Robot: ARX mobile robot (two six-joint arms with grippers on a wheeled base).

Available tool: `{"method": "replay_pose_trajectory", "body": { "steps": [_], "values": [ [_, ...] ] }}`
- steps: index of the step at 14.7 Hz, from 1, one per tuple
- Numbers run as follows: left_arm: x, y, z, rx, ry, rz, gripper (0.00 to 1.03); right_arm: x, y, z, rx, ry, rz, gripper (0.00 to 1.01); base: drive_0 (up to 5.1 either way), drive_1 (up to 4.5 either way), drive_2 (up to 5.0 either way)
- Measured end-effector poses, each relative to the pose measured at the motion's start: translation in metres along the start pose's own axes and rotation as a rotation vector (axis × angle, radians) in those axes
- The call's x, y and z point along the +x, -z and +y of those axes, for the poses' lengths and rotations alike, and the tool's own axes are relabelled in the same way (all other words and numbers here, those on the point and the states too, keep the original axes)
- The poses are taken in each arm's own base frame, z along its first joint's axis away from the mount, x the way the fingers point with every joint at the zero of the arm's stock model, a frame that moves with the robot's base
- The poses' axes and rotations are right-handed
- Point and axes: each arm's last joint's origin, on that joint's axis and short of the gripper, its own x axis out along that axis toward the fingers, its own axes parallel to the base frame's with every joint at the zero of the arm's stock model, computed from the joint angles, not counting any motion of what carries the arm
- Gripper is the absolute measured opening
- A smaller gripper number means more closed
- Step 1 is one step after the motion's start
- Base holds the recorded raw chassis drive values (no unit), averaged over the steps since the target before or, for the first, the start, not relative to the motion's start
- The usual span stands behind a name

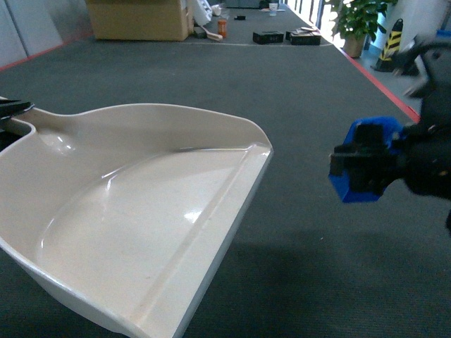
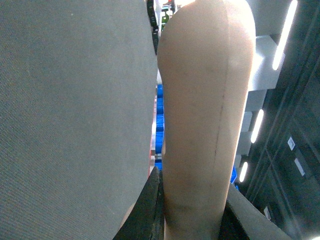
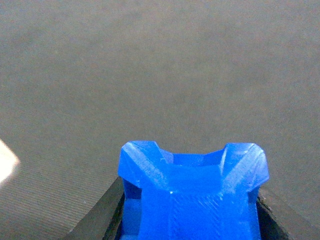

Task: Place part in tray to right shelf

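The tray (image 1: 141,225), a glossy cream scoop, fills the left of the head view, held off the carpet with its flat lip facing right. My left gripper (image 1: 13,109) is shut on its stub handle; the left wrist view shows that handle (image 2: 200,110) clamped in my left gripper (image 2: 192,205), a black finger on either side. The part (image 1: 377,130), a small bright blue block, hangs in the air to the right of the tray's lip, apart from it. My right gripper (image 1: 356,169) is shut on it. The right wrist view shows the part (image 3: 192,195) gripped over bare carpet. The right shelf is out of view.
Grey carpet (image 1: 282,105) stretches ahead. Far back stand a cardboard box (image 1: 137,20), low black boxes (image 1: 285,36), a potted plant (image 1: 356,21) and a yellow-black post (image 1: 390,42). A red floor line (image 1: 380,88) runs along the right. Blue crates (image 2: 159,125) show faintly behind the handle.
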Motion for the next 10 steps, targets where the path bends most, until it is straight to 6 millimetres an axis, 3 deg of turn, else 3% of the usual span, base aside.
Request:
{"method": "replay_pose_trajectory", "body": {
  "steps": [2, 4, 6, 9, 10],
  "values": [
    [0.0, 0.0, 0.0, 0.0, 0.0, 0.0, 0.18, -0.037, -0.035, 0.014, -0.029, -0.035, -0.154, 0.47, 0.0, 0.0, 0.0],
    [0.0, 0.0, 0.0, 0.0, 0.0, 0.0, 0.18, -0.055, -0.058, 0.039, 0.013, -0.176, -0.279, 0.47, 0.0, 0.0, 0.0],
    [0.0, 0.0, 0.0, 0.0, 0.0, 0.0, 0.18, -0.047, -0.062, 0.069, 0.128, -0.338, -0.267, 0.47, 0.0, 0.0, 0.0],
    [0.0, 0.0, 0.0, 0.0, 0.0, 0.0, 0.18, -0.02, -0.043, 0.105, 0.268, -0.513, -0.104, 0.46, 0.0, 0.0, 0.0],
    [0.0, 0.0, 0.0, 0.0, 0.0, 0.0, 0.18, -0.014, -0.041, 0.11, 0.298, -0.542, -0.084, 0.52, 0.0, 0.0, 0.0]
  ]
}}
